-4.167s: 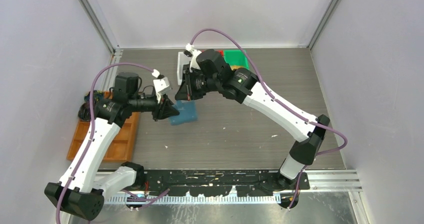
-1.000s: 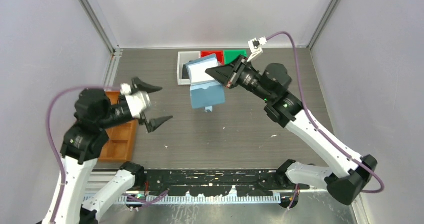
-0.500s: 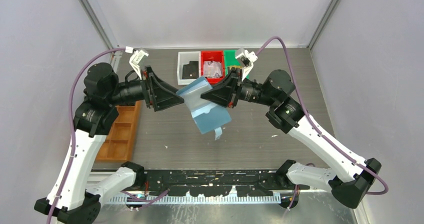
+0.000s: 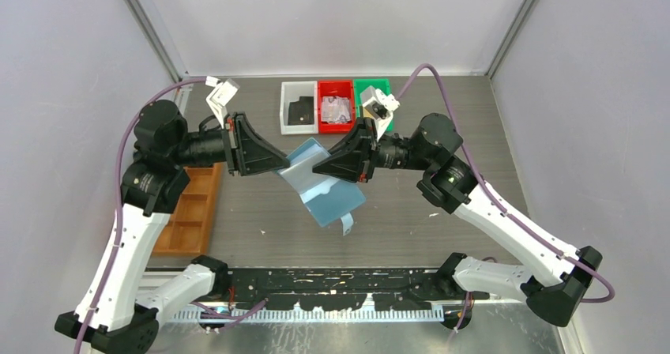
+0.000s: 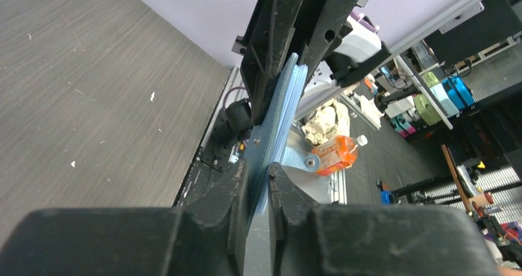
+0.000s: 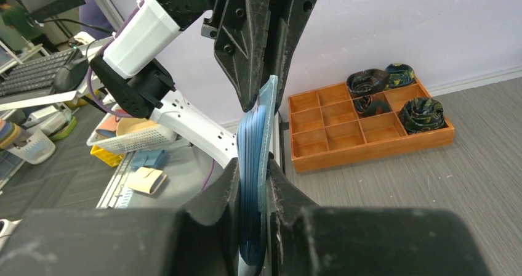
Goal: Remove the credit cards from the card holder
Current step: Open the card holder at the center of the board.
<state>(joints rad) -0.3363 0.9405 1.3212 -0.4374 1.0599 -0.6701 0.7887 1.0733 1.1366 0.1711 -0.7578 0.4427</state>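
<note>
Holding the holder [image 4: 325,194] in mid-air between both arms, over the middle of the table [image 4: 458,133]. It hangs open and tilted, tab [image 4: 346,221] dangling.

- Left gripper [image 4: 284,166]: pinched almost shut on the holder's left edge.
- Right gripper [image 4: 318,167]: pinched the same way just beside it.
- Both wrist views show the holder edge-on between the fingers.
- Cards inside: cannot tell.
- Black cards lie in the white bin [image 4: 284,105], several pale pieces [image 4: 337,109] in the red bin [image 4: 320,101].

Risks:
1. Both are thin edge pinches, so an uneven pull could slip a flap and drop the holder.
2. Fingers clamped across the slots could pin the cards in.
3. With this tilt, a loose card could slide onto the table.
4. The tips sit very close and could collide.
</note>
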